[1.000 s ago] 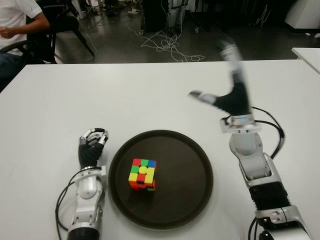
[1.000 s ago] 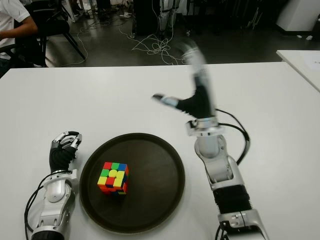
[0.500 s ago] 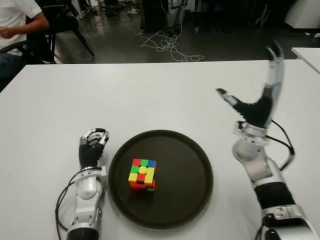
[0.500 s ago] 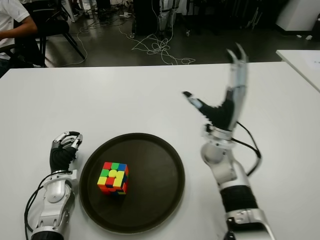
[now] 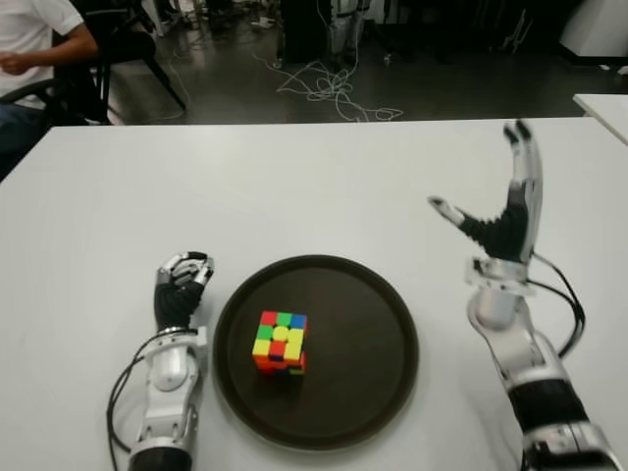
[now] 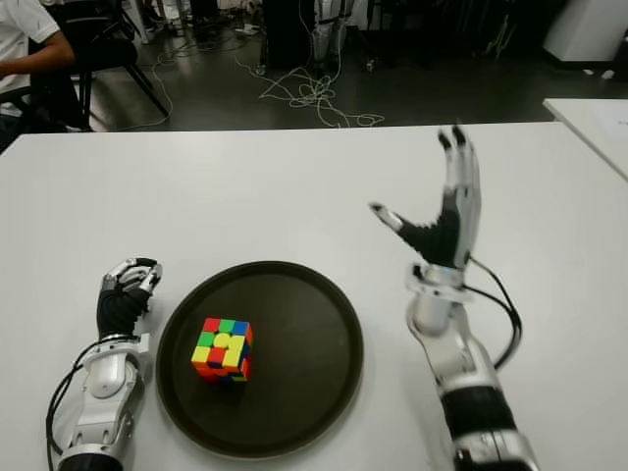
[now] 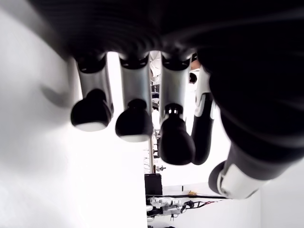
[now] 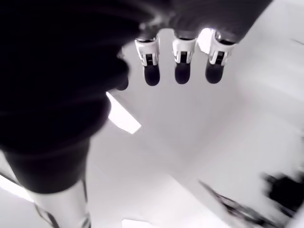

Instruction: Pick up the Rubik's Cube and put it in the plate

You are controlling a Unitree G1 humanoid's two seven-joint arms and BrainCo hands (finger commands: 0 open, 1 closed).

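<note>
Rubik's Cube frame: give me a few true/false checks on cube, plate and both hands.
1. The Rubik's Cube lies in the dark round plate. True.
2. The right hand grips the cube. False: it is raised to the right of the plate, fingers spread, holding nothing.
3. The left hand shows left of the plate with fingers curled and nothing in them. True.
4. The cube sits on the white table outside the plate. False: it is inside the rim, left of the plate's centre.
5. A person sits at the far left beyond the table. True.
</note>
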